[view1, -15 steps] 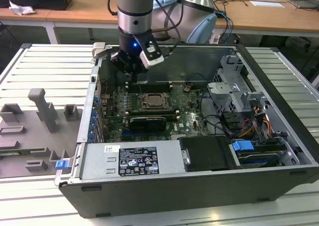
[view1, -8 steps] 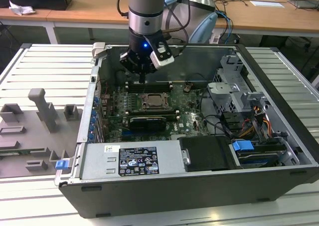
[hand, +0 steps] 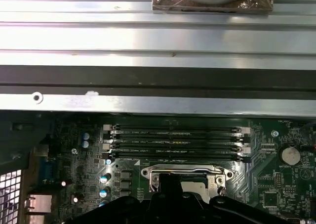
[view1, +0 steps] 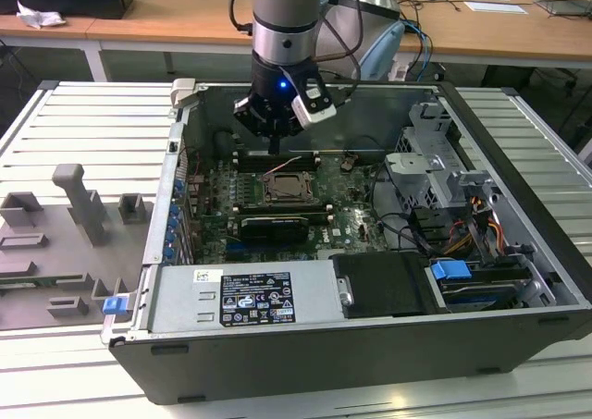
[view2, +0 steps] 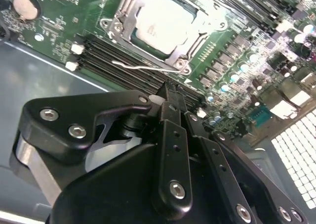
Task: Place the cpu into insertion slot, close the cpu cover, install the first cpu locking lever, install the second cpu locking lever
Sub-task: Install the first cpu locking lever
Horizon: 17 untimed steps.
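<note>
One cpu (view2: 165,21) seated in the insertion slot (view2: 129,17) with the cpu cover (view2: 207,28) down over it; hand (view2: 170,103) clenched and empty just beside the slot, near a loose locking lever (view2: 143,66), judged the lever-fastening step.

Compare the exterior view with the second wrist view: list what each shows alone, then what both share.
Exterior view alone: the open dark computer case, its blue drive-bay tab and a grey slotted fixture beside it.
Second wrist view alone: a round silver coin battery and a bent wire lever.
Both: the gripper, the silver-topped square cpu and green board.
</note>
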### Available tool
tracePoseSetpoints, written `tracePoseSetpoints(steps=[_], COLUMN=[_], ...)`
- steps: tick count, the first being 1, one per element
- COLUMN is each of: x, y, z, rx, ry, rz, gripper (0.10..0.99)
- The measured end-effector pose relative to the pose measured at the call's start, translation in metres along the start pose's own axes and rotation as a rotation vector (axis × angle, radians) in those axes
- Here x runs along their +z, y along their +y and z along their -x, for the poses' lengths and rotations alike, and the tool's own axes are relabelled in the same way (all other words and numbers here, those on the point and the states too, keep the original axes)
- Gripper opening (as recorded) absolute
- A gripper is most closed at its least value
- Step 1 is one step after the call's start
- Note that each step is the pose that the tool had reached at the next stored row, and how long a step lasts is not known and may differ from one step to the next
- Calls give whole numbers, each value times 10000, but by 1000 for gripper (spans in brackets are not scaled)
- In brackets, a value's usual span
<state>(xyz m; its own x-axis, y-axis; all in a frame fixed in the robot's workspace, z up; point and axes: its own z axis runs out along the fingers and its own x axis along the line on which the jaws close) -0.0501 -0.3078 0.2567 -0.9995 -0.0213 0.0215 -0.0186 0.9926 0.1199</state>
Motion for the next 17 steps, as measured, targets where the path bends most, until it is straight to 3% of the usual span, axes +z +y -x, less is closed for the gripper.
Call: tracePoseSetpoints(steps=[6, 11, 17], x=[8, 22, 43], y=[-3, -4, -7], z=[77, 79, 80], rx=[-1, -2, -19], ry=[0, -17, -137], rz=[0, 7, 12], gripper=[106, 106, 106])
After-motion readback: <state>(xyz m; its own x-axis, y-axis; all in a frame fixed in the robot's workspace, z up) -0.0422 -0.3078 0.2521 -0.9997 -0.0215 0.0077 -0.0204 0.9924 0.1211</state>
